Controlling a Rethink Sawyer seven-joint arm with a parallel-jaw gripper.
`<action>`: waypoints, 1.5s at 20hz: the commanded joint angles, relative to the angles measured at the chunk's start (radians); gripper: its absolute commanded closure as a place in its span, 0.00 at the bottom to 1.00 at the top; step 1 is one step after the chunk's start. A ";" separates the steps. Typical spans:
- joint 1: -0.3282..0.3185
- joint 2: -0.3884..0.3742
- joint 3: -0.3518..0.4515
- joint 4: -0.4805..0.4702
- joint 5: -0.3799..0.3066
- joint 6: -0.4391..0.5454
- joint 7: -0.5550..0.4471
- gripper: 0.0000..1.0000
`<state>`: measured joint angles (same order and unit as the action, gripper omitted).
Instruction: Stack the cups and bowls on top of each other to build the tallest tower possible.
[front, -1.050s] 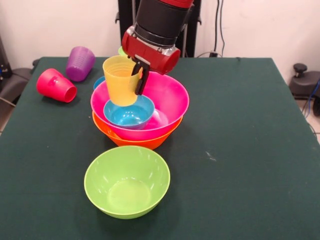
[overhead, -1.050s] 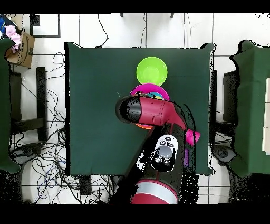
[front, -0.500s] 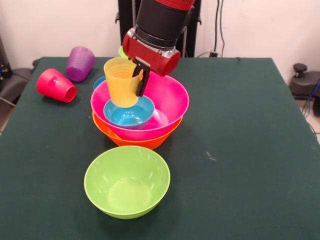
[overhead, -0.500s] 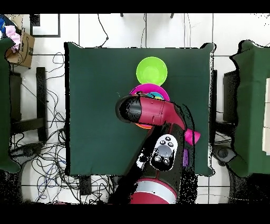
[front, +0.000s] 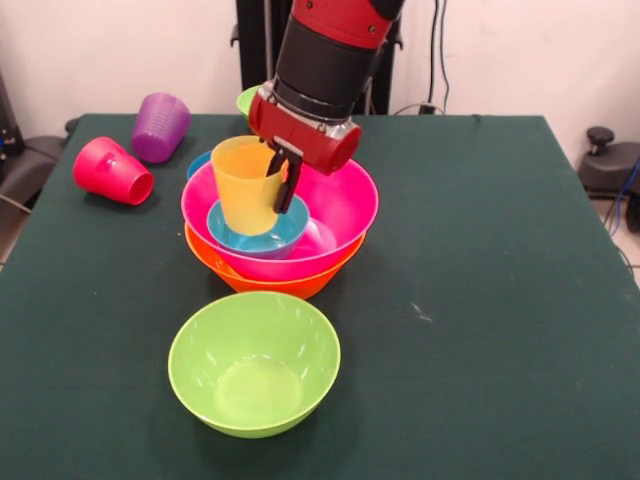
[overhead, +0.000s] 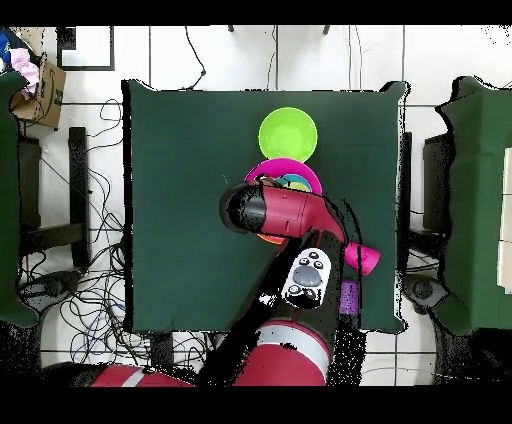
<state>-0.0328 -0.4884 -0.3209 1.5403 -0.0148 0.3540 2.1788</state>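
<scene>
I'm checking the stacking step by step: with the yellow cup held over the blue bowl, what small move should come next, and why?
Probably ease straight down a little more, then open. The gripper is shut on the yellow cup, which is at the blue bowl nested in the pink bowl on the orange bowl. I cannot tell whether the cup's base touches yet.

In the overhead view the arm (overhead: 285, 215) covers most of the pink bowl (overhead: 262, 167) and orange bowl. In the front view, 1 green bowl (front: 247, 100) and 1 blue bowl (front: 197, 163) show only slivers behind the gripper (front: 283, 180) and pink bowl.
</scene>
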 joint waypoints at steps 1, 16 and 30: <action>0.025 0.052 0.065 0.011 0.043 -0.059 0.177 1.00; 0.036 0.052 0.051 0.007 0.054 -0.061 0.157 0.00; 0.026 -0.084 0.043 0.052 0.054 0.106 0.097 0.00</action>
<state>-0.0173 -0.5045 -0.3282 1.5515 0.0143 0.3113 2.1788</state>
